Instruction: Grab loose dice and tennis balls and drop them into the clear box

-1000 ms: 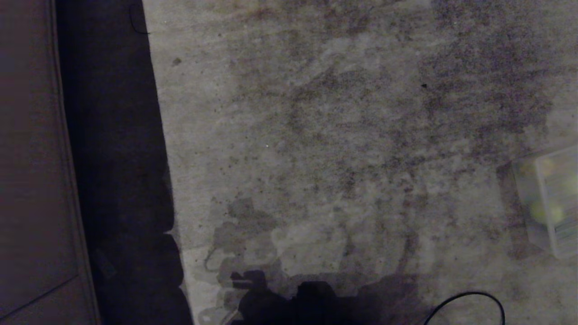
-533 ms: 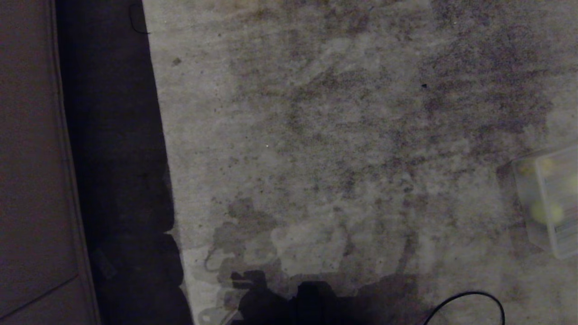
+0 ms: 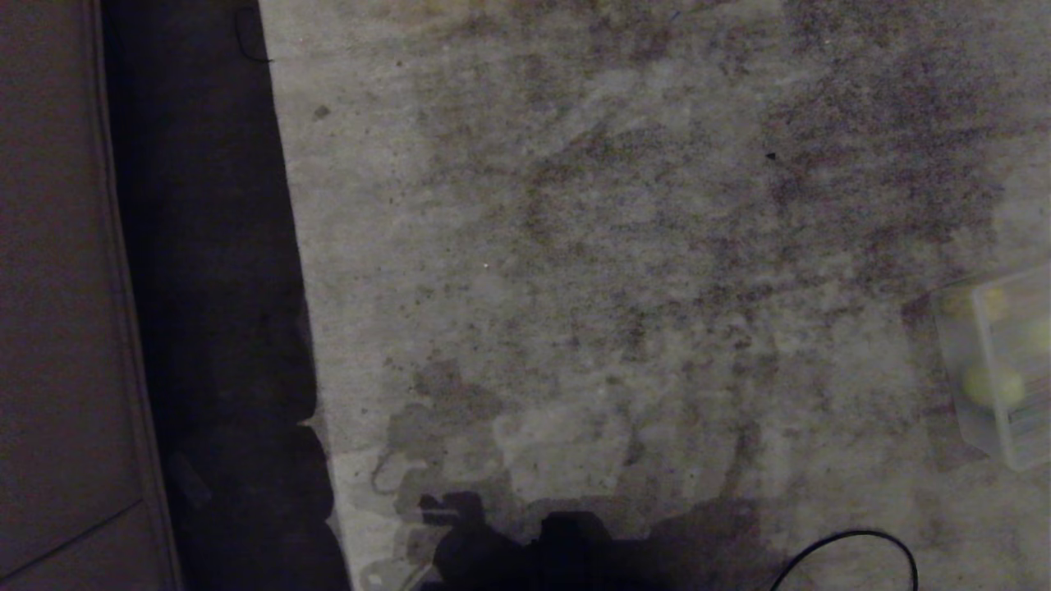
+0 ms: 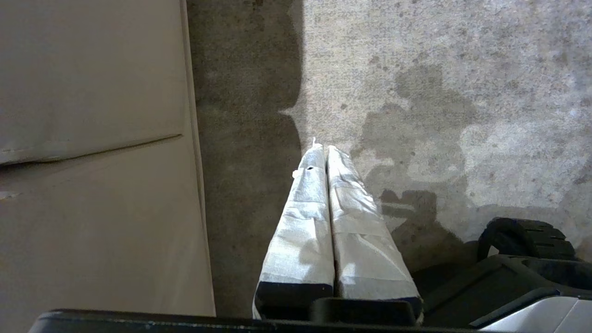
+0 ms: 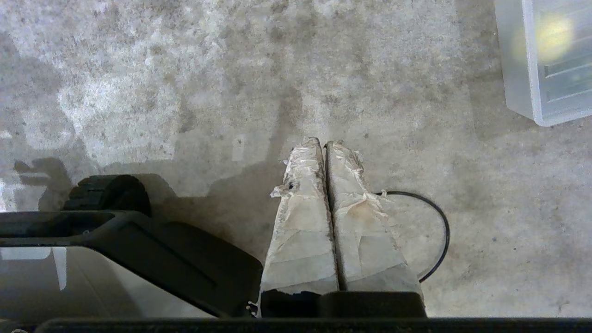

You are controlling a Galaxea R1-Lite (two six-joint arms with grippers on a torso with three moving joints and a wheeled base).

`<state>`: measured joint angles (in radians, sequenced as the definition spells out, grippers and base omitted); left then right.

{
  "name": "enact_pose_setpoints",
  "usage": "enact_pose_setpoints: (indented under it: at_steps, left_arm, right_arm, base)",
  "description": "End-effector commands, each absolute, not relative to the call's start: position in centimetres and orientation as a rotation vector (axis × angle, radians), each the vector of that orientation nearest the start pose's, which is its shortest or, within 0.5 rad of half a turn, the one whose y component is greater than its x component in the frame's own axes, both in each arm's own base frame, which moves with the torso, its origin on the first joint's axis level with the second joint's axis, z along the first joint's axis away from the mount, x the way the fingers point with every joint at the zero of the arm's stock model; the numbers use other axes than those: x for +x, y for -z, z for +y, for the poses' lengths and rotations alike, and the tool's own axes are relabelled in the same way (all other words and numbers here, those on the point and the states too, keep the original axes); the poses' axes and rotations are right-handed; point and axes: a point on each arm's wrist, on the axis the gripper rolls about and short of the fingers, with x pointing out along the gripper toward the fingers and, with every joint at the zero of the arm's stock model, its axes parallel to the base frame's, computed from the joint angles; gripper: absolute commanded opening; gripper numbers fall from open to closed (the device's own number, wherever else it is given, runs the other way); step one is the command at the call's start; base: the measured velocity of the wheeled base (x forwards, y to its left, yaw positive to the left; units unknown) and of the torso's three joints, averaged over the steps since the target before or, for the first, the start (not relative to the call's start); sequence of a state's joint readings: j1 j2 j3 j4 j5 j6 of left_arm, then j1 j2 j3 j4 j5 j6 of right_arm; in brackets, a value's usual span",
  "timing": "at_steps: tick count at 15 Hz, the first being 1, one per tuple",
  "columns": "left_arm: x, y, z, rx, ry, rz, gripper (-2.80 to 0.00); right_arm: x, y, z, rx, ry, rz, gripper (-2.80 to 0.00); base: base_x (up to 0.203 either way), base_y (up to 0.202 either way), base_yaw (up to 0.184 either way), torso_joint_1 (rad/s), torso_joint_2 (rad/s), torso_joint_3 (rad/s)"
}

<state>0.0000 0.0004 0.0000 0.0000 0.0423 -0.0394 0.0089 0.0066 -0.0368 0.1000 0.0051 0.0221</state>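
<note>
Stained concrete floor point(image 3: 575, 246), clear box point(image 3: 956, 369) holding tennis balls point(image 3: 985, 384), both grippers closed, empty.

Stained concrete floor point(image 3: 575, 246), dim light

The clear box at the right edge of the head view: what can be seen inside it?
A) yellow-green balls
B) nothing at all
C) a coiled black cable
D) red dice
A: through the wall of the clear box fuzzy yellow-green tennis balls show, one also in the right wrist view.
</note>
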Motion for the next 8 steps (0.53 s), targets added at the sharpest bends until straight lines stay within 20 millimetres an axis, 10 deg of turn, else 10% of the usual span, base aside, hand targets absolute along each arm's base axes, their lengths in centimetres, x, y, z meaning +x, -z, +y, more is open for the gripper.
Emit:
enact_pose_setpoints:
  at_steps: [1,8]
  left_arm:
    - [-2.26,-7.51,0.1,-0.04,-0.043,0.002,-2.8]
    - [-2.26,-7.52,0.13,-0.077,-0.057,-0.001,-2.8]
  right_arm:
    - [-2.58,-7.53,-0.01,0.026,-0.014,0.066,-2.8]
    - [-2.58,-7.53,-0.01,0.026,-0.014,0.066,-2.8]
  base:
    - [0.0,0.0,0.0,0.0,0.0,0.0]
    - [0.0,0.0,0.0,0.0,0.0,0.0]
